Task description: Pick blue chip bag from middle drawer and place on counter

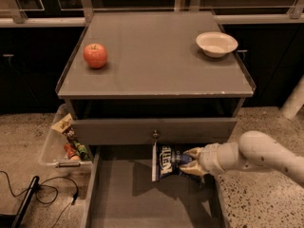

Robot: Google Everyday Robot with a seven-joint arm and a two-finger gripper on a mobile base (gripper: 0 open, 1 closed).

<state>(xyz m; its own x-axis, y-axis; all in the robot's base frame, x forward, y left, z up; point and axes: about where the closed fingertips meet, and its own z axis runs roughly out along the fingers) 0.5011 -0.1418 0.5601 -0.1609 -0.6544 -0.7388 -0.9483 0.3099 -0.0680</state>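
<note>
Nearest, over the open drawer [118, 198], the gripper [189, 162] was clamped on the right edge of the bag [167, 161], which was held sideways just under the drawer front [123, 131]. Raised straight up, the bag would likely snag on that front or on the lip of the counter [156, 56] beyond, and so thin a pinch could let it slip. How deep the fingers bit seemed hidden by foil, and the arm ran off at right.

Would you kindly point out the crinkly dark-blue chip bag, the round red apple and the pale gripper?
crinkly dark-blue chip bag [166, 161]: camera view, printed front.
round red apple [95, 55]: camera view, middle of skin.
pale gripper [188, 162]: camera view, between fingertips, gripping the bag's right edge over the grey drawer [142, 201].
</note>
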